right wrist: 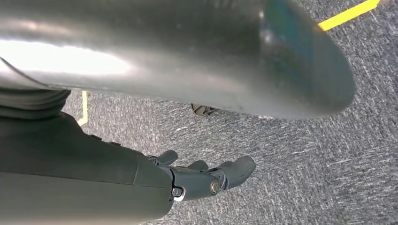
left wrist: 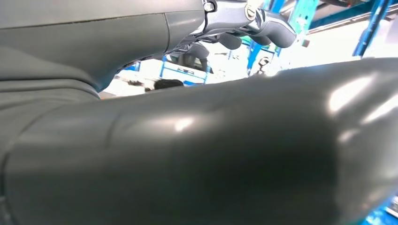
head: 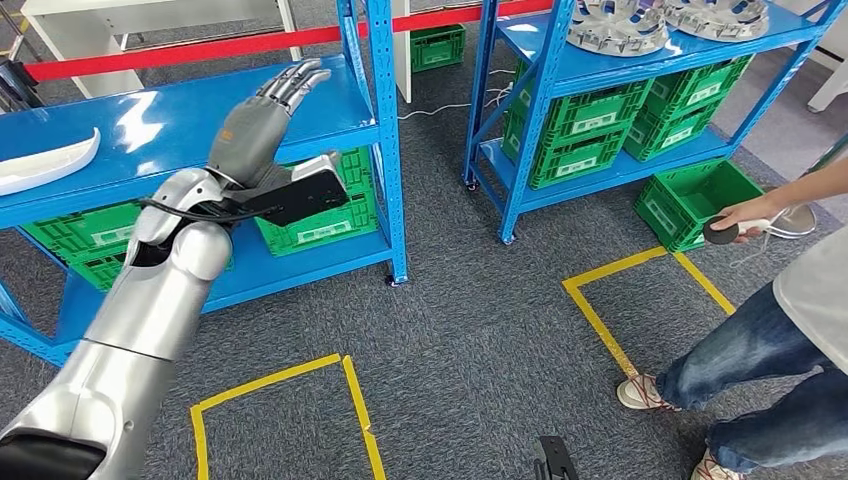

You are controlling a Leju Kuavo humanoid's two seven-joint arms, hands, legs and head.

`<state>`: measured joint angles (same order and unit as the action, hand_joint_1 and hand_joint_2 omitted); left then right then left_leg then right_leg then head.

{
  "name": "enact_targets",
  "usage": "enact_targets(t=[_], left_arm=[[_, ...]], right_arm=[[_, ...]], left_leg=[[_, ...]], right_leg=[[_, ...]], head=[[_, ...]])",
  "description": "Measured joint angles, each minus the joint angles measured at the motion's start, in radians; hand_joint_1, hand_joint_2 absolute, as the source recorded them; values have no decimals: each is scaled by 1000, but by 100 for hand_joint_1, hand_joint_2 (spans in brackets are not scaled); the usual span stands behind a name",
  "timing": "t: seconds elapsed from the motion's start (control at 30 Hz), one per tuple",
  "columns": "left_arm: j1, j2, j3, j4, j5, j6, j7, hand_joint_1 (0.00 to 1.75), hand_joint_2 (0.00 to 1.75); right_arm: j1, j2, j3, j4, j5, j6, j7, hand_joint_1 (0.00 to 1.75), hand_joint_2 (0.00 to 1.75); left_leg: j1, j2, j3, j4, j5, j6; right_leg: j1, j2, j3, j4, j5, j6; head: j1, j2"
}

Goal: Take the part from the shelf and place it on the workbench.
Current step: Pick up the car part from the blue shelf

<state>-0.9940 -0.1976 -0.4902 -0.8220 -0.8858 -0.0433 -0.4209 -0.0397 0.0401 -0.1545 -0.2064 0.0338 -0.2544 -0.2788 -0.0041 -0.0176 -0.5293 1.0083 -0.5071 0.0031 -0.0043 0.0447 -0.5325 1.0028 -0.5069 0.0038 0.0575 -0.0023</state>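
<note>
Landmark: the near blue shelf (head: 180, 115), meaning its top deck. Nearest, the left arm comes up from the bottom corner of the head view and ends in the left hand (head: 262, 118), raised above the deck's front edge toward the deck's right end, fingers (head: 296, 82) extended together and slightly apart, holding nothing, palm not touching the deck. In the left wrist view the thumb and dark fingers likewise close on nothing. The right hand (right wrist: 206, 178) hangs low over grey carpet, away from the shelf; its fingers are loosely curled with nothing between them. Farther out on the same deck, the part (head: 45, 165), a white curved piece, lies flat at the deck's left end, partly cut off by the picture edge, well apart from the left hand. Its long axis runs roughly along the deck's length, its tapered tip pointing toward the hand. Judgement: the left hand is the nearer one by far and is the hand to use; the coming move turns on a sideways travel along the deck toward its left end, then a descent onto the part across its narrow width. No workbench surface is visible from here. Beyond the shelf, a second blue rack (head: 640, 60) carries green crates and grey round parts; a person (head: 790, 300) stands beside it holding a small dark object.
</note>
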Motion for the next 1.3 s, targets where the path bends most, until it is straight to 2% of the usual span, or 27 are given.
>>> enact_targets(t=[0.13,0.3,0.43,0.57,0.7,1.3], left_arm=[[-18,21,-2,17,-25,28,48,0,0],[-34,49,-2,113,-82,122,106,0,0],[-40,66,-2,183,-134,158,168,0,0],[-42,85,-2,232,-170,169,214,0,0],[-43,96,-2,259,-175,170,221,0,0],[-57,107,4,333,-247,167,294,0,0]], right_arm=[[0,0,-7,0,0,-1,-1,0,0],[0,0,-22,0,4,-5,0,0,0],[0,0,-30,0,15,-5,1,0,0],[0,0,-32,0,23,0,1,0,0],[0,0,-35,0,25,0,1,0,0],[0,-1,-52,0,39,0,-7,0,0]], left_leg=[[0,0,0,0,0,0],[0,0,0,0,1,-1],[0,0,0,0,1,-1],[0,0,0,0,1,-1],[0,0,0,0,1,-1],[0,0,0,0,1,-1]], right_leg=[[0,0,0,0,0,0],[0,0,0,1,0,0],[0,0,0,1,0,0],[0,0,0,1,0,0],[0,0,0,1,0,0],[0,0,0,1,0,0]], head=[[0,0],[0,0],[0,0],[0,0],[0,0],[0,0]])
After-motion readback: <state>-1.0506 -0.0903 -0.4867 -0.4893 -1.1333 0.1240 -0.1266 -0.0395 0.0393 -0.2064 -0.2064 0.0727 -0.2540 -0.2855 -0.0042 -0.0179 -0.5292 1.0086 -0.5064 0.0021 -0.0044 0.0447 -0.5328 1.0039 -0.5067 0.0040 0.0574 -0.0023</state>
